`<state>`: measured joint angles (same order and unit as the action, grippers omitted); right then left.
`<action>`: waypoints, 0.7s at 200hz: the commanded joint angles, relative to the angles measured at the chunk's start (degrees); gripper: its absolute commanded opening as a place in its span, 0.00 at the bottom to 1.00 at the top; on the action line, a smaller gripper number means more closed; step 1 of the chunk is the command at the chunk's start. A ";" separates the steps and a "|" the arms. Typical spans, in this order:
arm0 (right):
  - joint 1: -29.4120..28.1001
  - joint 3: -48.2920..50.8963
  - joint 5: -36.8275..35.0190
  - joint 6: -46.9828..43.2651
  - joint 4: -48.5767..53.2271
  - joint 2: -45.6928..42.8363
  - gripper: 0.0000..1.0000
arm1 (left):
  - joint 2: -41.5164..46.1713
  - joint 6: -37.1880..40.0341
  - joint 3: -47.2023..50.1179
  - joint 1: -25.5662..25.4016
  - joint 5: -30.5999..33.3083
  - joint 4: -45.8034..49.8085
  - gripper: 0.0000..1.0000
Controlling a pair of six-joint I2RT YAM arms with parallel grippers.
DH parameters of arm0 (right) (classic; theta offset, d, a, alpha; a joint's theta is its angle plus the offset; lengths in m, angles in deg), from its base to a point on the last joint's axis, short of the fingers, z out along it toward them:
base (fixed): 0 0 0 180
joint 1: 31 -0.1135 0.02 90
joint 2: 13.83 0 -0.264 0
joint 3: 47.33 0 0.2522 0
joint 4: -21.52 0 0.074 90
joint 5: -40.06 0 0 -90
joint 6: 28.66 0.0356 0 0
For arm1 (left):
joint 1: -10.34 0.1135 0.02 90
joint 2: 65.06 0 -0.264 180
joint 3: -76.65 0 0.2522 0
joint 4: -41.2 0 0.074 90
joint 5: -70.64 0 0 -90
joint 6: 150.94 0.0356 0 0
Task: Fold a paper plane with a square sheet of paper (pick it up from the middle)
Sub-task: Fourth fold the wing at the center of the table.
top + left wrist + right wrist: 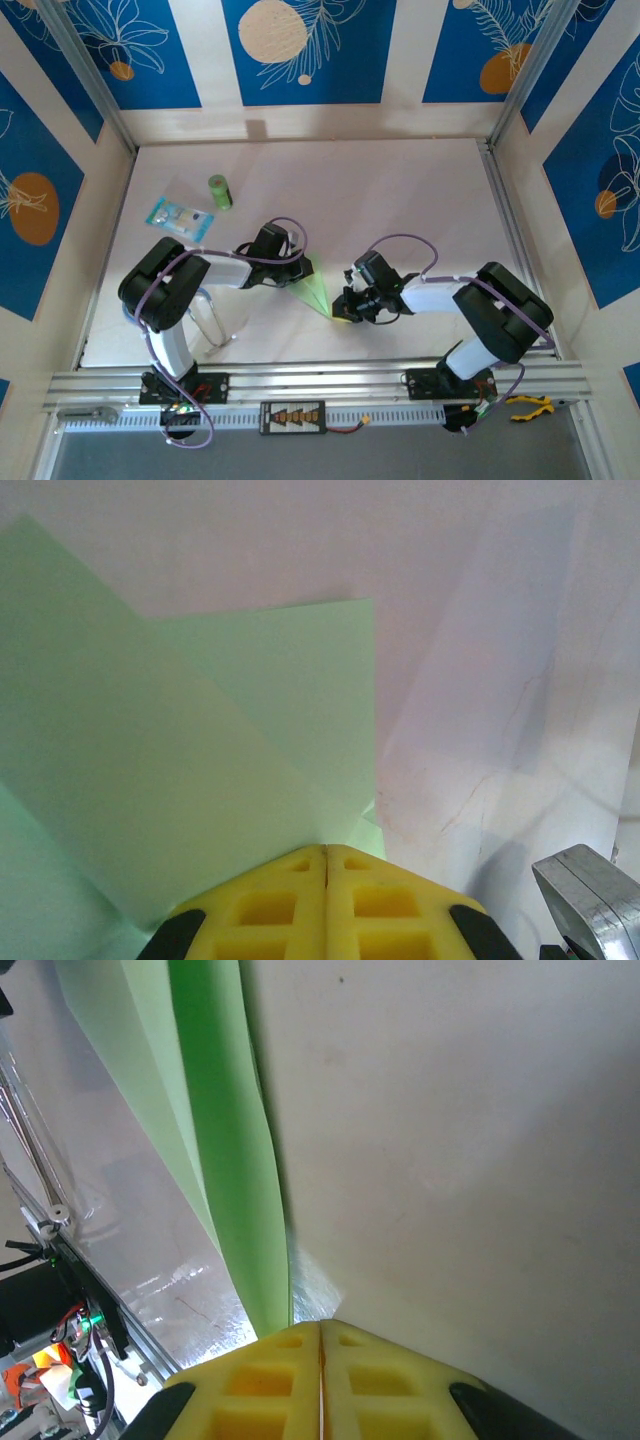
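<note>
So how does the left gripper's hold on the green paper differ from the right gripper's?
The left gripper pinches the wide end of the green paper; the right gripper pinches its narrow tip. Ahead of the left gripper the paper spreads in broad overlapping layers; ahead of the right gripper it runs as a slim folded strip. Shared: both sets of yellow jaws are shut on the same paper.

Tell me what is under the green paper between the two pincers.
Bare white table shows all around the folded green paper. The patch of table directly beneath the paper is covered, so nothing there can be checked.
</note>
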<state>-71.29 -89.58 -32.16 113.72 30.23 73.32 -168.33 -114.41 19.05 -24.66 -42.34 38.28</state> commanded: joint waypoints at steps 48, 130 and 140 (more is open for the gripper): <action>-0.28 -0.65 -3.66 -1.01 7.58 -5.99 0.09 | -1.54 1.09 1.01 -0.15 2.63 5.64 0.02; 0.13 -7.93 4.19 0.88 -5.24 1.45 0.03 | -2.32 0.81 1.30 -0.15 2.07 4.47 0.01; -0.05 -8.80 4.37 0.82 -5.43 3.28 0.03 | -2.34 0.87 1.30 -0.09 1.98 4.56 0.01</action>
<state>-70.79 -96.03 -30.67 113.94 27.01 72.73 -168.33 -114.41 19.05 -24.66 -42.36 38.21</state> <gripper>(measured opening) 0.057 0.048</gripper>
